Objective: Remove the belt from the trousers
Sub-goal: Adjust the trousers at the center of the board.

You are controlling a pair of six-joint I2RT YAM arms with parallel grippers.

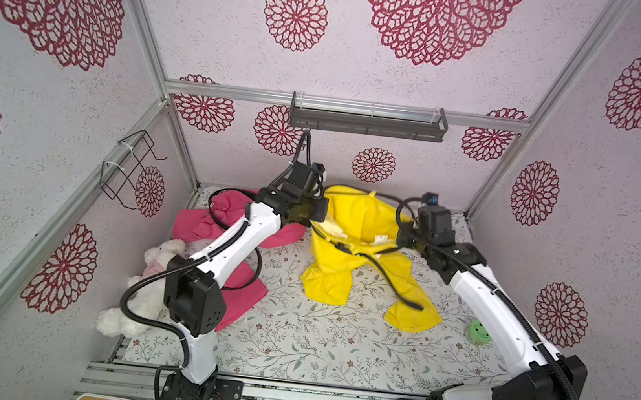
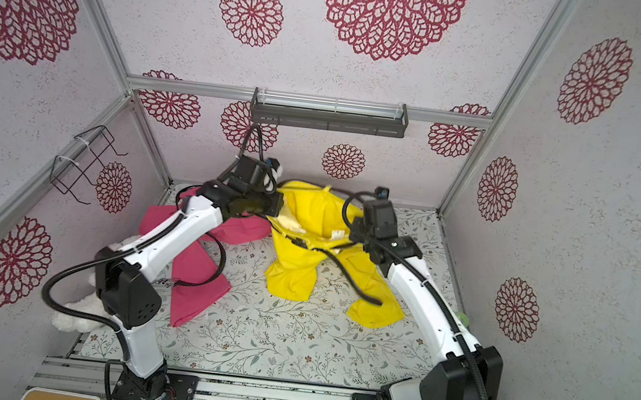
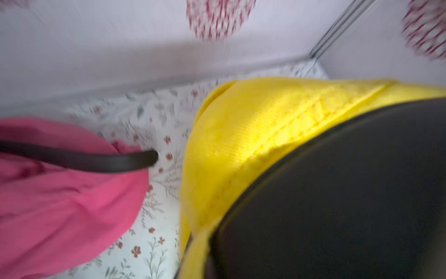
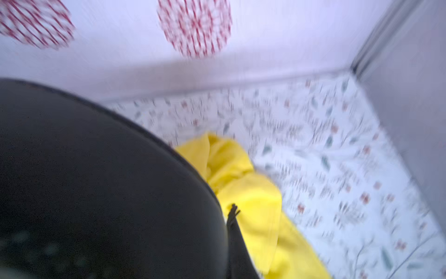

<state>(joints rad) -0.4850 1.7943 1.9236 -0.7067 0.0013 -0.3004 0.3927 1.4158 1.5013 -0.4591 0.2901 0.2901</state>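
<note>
Your left claw (image 1: pixel 310 218) and right claw (image 1: pixel 404 239) are clamped on the trousers (image 1: pixel 354 213) by the back edge of the table (image 1: pixel 294 341) — if they've pinched the belt (image 1: pixel 391 283) too, it jams.

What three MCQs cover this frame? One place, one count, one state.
1. Where is the white plush toy?
A. at the table edge on the robot's left, beside the pink trousers
B. on the wall shelf
C. on top of the other trousers

2. How many pairs of trousers lie on the table?
A. one
B. two
C. three

3. The black belt on the yellow trousers is:
A. unfastened, tail trailing over a leg
B. buckled shut
C. fully out, lying on the table

Key:
1 A: both top views show the toy next to the pink pair.
2 B: there is one pink pair and one yellow pair.
3 A: the tail end lies loose across a yellow leg.
</note>
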